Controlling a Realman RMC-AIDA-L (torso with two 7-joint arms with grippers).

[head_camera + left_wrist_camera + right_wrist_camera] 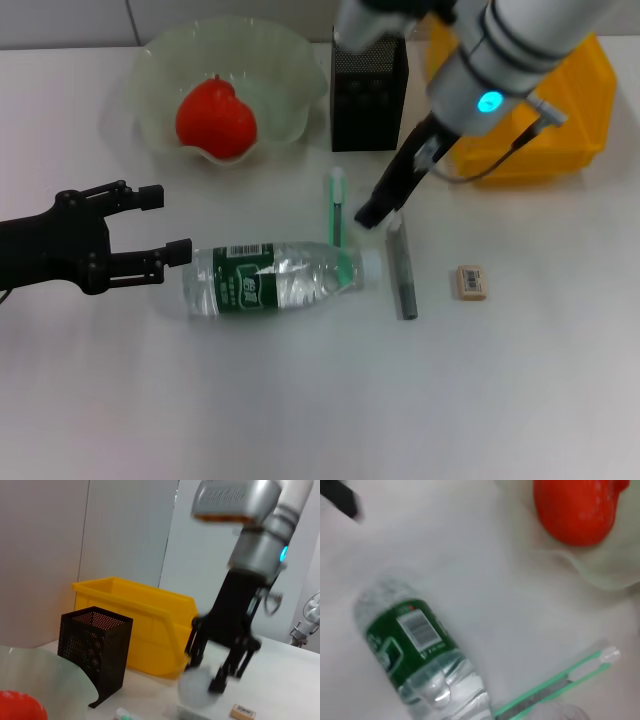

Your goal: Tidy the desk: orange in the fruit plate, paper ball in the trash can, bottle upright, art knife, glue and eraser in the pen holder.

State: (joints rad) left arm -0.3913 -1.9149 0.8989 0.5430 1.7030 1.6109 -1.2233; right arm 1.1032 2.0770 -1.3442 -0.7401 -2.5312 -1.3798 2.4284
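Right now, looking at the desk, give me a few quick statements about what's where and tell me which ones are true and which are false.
1. The orange sits in the fruit plate. True.
2. The bottle stands upright. False: it lies on its side.
3. The eraser is inside the pen holder. False: it lies on the desk, apart from it.
4. The left gripper has open fingers beside the bottle's base. True.
5. The right gripper hovers over the trash can. False: it hangs in front of the pen holder, near the grey art knife.
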